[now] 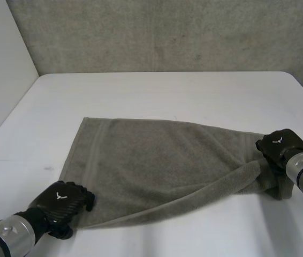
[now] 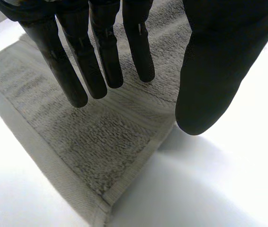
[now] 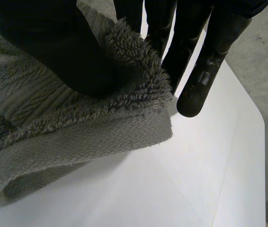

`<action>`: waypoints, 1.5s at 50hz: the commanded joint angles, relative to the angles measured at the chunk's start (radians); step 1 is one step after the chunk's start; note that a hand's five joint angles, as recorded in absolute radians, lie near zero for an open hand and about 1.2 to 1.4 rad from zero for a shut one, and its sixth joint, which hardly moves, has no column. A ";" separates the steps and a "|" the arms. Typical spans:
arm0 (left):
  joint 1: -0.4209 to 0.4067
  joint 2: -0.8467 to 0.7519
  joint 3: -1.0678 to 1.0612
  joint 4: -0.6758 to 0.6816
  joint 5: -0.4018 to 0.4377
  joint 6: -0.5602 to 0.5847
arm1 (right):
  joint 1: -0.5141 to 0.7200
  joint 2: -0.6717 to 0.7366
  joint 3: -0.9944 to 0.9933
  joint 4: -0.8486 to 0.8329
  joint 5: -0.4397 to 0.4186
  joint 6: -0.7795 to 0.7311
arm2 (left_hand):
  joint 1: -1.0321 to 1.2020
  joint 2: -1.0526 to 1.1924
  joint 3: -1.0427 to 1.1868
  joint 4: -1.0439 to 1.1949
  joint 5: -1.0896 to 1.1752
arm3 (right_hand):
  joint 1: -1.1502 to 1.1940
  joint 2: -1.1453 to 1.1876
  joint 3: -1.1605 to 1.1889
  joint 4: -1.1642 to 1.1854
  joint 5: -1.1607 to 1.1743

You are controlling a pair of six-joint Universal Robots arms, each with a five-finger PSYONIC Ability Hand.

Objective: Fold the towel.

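Note:
A grey-green towel (image 1: 157,160) lies spread on the white table (image 1: 167,91). Its near right part is pulled up into a rolled ridge that runs to my right hand (image 1: 281,144). That hand pinches the towel's right corner (image 3: 77,127) between thumb (image 3: 53,47) and fingers (image 3: 205,71), lifted slightly off the table. My left hand (image 1: 63,199) is at the towel's near left corner (image 2: 91,142). Its fingers (image 2: 77,52) slant down over the cloth and its thumb (image 2: 214,71) stands apart over the bare table, with nothing between them.
A grey rough wall (image 1: 167,32) closes the table's far side and a white panel (image 1: 1,64) stands along its left. Bare white tabletop (image 3: 195,179) lies beyond the towel on the far side and to the right.

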 commanded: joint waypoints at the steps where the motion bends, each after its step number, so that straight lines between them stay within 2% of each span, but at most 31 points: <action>1: -0.006 -0.016 -0.009 0.000 0.000 0.000 | -0.005 0.007 -0.007 -0.013 0.004 0.000 | 0.093 0.091 0.091 0.090 0.092 | 0.435 0.211 0.205 0.199 0.222; 8: -0.004 -0.025 -0.006 0.008 0.000 0.000 | -0.005 0.016 -0.010 -0.013 0.004 0.000 | 0.104 0.102 0.103 0.102 0.104 | 0.435 0.211 0.205 0.199 0.222; 16: -0.004 -0.063 -0.004 0.066 -0.002 0.000 | -0.005 0.023 -0.007 -0.011 0.004 0.000 | 0.248 0.246 0.246 0.245 0.248 | 0.435 0.211 0.205 0.199 0.222; 17: -0.050 -0.138 0.173 0.201 -0.014 -0.014 | 0.000 0.019 -0.021 -0.003 0.001 0.000 | 0.753 0.751 0.751 0.750 0.752 | 0.435 0.211 0.205 0.199 0.222; 20: -0.064 -0.172 0.223 0.201 -0.016 -0.014 | 0.001 0.017 -0.038 -0.002 0.001 0.001 | 0.753 0.751 0.751 0.750 0.752 | 0.435 0.211 0.205 0.199 0.222; 26: -0.091 -0.349 0.474 0.188 -0.050 -0.011 | 0.003 0.017 -0.070 -0.005 0.005 0.023 | 0.753 0.751 0.751 0.750 0.752 | 0.435 0.211 0.205 0.199 0.222; 30: -0.145 -0.480 0.670 0.183 -0.105 -0.011 | 0.000 0.037 -0.107 -0.011 0.002 0.105 | 0.753 0.751 0.751 0.750 0.752 | 0.435 0.211 0.205 0.199 0.222; 37: -0.179 -0.626 0.896 0.186 -0.148 -0.021 | -0.006 0.082 -0.156 -0.029 0.002 0.199 | 0.753 0.751 0.751 0.750 0.752 | 0.435 0.211 0.205 0.199 0.222; 45: -0.237 -0.800 1.165 0.184 -0.160 -0.098 | -0.005 0.149 -0.220 -0.077 0.010 0.222 | 0.753 0.751 0.751 0.750 0.752 | 0.435 0.211 0.205 0.199 0.222; 47: -0.242 -0.865 1.265 0.181 -0.187 -0.109 | 0.000 0.180 -0.257 -0.079 0.027 0.222 | 0.753 0.751 0.751 0.750 0.752 | 0.435 0.211 0.205 0.199 0.222; 58: -0.243 -1.042 1.511 0.106 -0.206 -0.107 | 0.006 0.301 -0.389 -0.080 0.085 0.208 | 0.753 0.751 0.751 0.750 0.752 | 0.435 0.211 0.205 0.199 0.222; 65: -0.245 -1.094 1.576 0.095 -0.204 -0.106 | 0.006 0.350 -0.431 -0.079 0.088 0.196 | 0.753 0.751 0.751 0.750 0.752 | 0.435 0.211 0.205 0.199 0.222; 66: -0.248 -1.100 1.576 0.097 -0.201 -0.103 | 0.006 0.358 -0.434 -0.079 0.087 0.187 | 0.753 0.751 0.751 0.750 0.752 | 0.276 0.052 0.046 0.040 0.063; 67: -0.248 -1.100 1.576 0.097 -0.201 -0.103 | 0.008 0.362 -0.435 -0.079 0.088 0.179 | 0.753 0.751 0.751 0.750 0.752 | -0.165 -0.388 -0.394 -0.400 -0.378; 68: -0.251 -1.100 1.571 0.099 -0.197 -0.101 | 0.008 0.363 -0.435 -0.079 0.088 0.179 | 0.753 0.751 0.751 0.750 0.752 | -0.169 -0.393 -0.399 -0.405 -0.382; 69: -0.256 -1.099 1.570 0.100 -0.197 -0.104 | 0.008 0.364 -0.440 -0.079 0.090 0.172 | 0.614 0.612 0.612 0.611 0.613 | -0.701 -0.924 -0.930 -0.937 -0.914; 70: -0.256 -1.099 1.570 0.100 -0.197 -0.104 | 0.008 0.364 -0.440 -0.079 0.090 0.171 | 0.612 0.610 0.611 0.610 0.612 | -0.706 -0.930 -0.936 -0.942 -0.919; 72: -0.271 -1.091 1.570 0.099 -0.200 -0.106 | 0.008 0.358 -0.455 -0.077 0.093 0.165 | -0.261 -0.263 -0.263 -0.264 -0.262 | -0.787 -1.011 -1.017 -1.023 -1.000; 74: -0.271 -1.091 1.570 0.099 -0.200 -0.106 | 0.006 0.346 -0.464 -0.076 0.094 0.165 | -0.265 -0.267 -0.267 -0.268 -0.266 | -0.787 -1.011 -1.017 -1.023 -1.000; 75: -0.282 -1.079 1.567 0.099 -0.200 -0.107 | 0.004 0.329 -0.469 -0.074 0.096 0.165 | -0.469 -0.471 -0.471 -0.472 -0.469 | -0.787 -1.011 -1.017 -1.023 -1.000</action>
